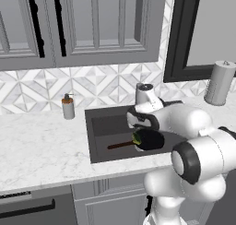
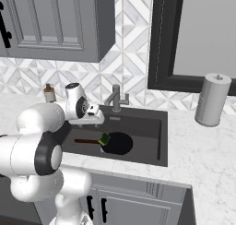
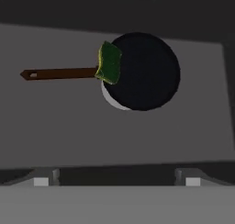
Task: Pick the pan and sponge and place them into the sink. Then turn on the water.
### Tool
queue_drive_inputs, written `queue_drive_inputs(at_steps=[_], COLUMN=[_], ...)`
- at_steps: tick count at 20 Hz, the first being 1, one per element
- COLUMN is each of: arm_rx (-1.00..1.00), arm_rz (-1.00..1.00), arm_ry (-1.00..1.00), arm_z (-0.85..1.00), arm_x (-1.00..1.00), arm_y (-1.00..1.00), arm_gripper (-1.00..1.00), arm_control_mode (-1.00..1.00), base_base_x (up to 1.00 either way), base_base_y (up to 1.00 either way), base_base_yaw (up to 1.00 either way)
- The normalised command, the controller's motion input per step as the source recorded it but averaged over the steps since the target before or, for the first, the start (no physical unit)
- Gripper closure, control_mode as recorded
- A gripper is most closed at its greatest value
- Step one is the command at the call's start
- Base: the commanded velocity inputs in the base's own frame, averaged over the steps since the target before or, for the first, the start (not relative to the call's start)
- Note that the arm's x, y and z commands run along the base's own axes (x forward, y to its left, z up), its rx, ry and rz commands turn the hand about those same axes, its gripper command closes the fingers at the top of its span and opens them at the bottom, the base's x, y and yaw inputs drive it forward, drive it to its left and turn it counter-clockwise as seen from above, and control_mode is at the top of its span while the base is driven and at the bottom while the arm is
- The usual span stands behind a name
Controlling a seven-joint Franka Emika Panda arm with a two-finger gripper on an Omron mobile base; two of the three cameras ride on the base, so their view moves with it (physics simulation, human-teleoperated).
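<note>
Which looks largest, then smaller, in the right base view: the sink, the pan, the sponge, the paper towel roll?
1. sink
2. paper towel roll, though it stands on the counter, so its place against the pan is unsure
3. pan
4. sponge, clearly the smallest

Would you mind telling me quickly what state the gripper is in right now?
Gripper: open, holding nothing, above the sink, where the pan and the sponge lie.
</note>
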Motion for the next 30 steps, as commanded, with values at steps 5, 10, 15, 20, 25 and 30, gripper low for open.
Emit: queue_drive_inputs(at_steps=[5,10,15,20,25,30], arm_rx=[0.06,0.07,0.1,0.1,0.13,0.11], arm_rz=[0.05,0.07,0.11,0.09,0.08,0.07], arm_ry=[-0.03,-0.06,-0.11,-0.16,-0.12,-0.14], arm_z=[0.4,0.33,0.24,0.22,0.25,0.23], arm_x=[-0.51,-0.29,-0.01,0.0,0.14,0.23], arm_y=[-0.71,-0.68,-0.52,-0.31,-0.29,-0.19], arm_gripper=[-1.0,-1.0,-1.0,-1.0,-1.0,-1.0], arm_control_mode=[-1.0,-1.0,-1.0,-1.0,-1.0,-1.0], base_base_x=[0.0,0.0,0.0,0.0,0.0,0.0], base_base_y=[0.0,0.0,0.0,0.0,0.0,0.0], base_base_yaw=[0.0,0.0,0.0,0.0,0.0,0.0])
